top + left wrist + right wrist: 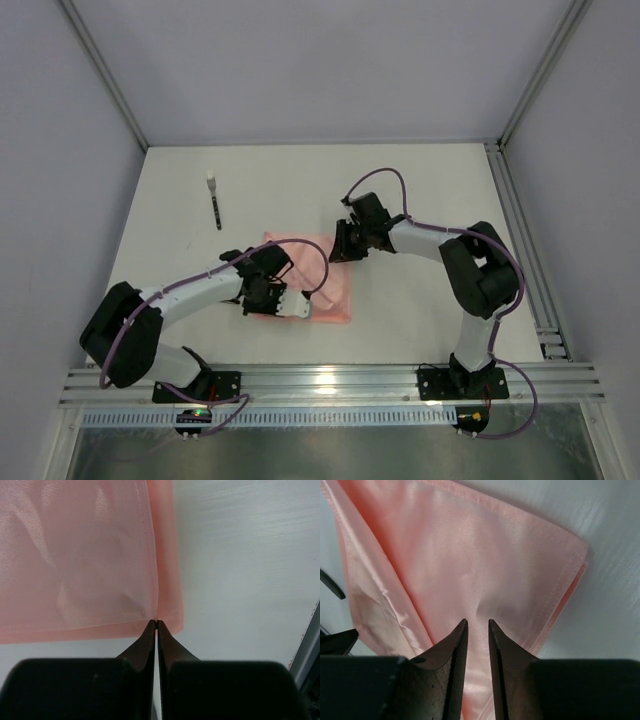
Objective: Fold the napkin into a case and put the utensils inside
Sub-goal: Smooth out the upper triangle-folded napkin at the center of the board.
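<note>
The salmon-pink napkin (322, 272) lies folded in layers on the white table between my two grippers. My left gripper (300, 310) is at its near edge. In the left wrist view its jaws (157, 623) are shut on the corner of the napkin's top layer (80, 560). My right gripper (342, 248) is at the napkin's far right side. In the right wrist view it (478, 622) is open by a narrow gap just above the napkin (470, 565), with nothing held. One slim black utensil (215, 205) with a pale tip lies at the far left, away from both grippers. I see no second utensil.
Metal frame rails run along the near edge (330, 385) and the right side (520, 240) of the table. Grey walls close in the back and sides. A dark part, probably of the left gripper, shows at the left edge of the right wrist view (335, 640).
</note>
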{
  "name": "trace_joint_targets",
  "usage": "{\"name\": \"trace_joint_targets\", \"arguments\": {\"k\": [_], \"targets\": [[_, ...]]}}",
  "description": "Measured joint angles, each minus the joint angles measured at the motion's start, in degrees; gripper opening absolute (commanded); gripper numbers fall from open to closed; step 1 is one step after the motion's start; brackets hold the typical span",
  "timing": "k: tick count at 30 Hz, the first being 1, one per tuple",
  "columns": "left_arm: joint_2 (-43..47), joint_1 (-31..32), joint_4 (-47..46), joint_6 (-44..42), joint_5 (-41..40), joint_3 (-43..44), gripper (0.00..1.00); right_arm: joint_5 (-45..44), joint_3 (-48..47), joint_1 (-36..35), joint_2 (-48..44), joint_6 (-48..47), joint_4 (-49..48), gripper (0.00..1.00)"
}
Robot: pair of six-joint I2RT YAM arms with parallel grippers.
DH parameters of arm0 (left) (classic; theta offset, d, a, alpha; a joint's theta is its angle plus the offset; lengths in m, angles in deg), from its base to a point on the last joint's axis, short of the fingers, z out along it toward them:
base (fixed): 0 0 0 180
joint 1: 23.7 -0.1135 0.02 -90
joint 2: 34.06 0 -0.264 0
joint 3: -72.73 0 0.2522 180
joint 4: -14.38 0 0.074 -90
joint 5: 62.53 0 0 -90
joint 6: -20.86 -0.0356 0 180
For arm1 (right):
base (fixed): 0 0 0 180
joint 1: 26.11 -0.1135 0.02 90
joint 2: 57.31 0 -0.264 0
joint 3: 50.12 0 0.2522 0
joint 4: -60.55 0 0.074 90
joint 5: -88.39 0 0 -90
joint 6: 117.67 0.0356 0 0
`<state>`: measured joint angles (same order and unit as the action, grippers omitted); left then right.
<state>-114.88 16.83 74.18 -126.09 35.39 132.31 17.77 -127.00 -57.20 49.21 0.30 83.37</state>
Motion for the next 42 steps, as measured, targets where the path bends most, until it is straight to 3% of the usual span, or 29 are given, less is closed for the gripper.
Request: {"name": "trace_joint_targets", "arguments": {"k": [12, 24, 29, 35, 37, 42], "targets": [[4.1, -1.2, 1.9, 0.3, -0.9, -0.3, 0.0, -0.1, 1.2, 1.4, 0.9, 1.9, -0.2, 0.26], [1.7, -1.9, 1.0, 0.2, -1.0, -2.7, 0.0, -0.1, 1.2, 1.4, 0.9, 1.7, -0.1, 0.26], [0.6, -2.1, 0.2, 1.1, -1.0, -2.7, 0.0, 0.6, 1.2, 1.4, 0.0, -0.5, 0.5, 0.32], [0.5, -2.1, 0.0, 1.7, -0.7, -2.7, 0.0, 0.7, 1.3, 1.4, -12.5, -5.0, 4.9, 0.35], [0.5, -2.2, -0.1, 2.3, -0.4, -2.7, 0.0, 0.7, 2.2, 1.3, -18.2, -5.4, 5.3, 0.41], [0.5, -2.8, -0.2, 3.0, 0.5, -2.7, 0.0, 0.3, 9.8, -1.0, -29.0, -6.2, 6.2, 0.47]]}}
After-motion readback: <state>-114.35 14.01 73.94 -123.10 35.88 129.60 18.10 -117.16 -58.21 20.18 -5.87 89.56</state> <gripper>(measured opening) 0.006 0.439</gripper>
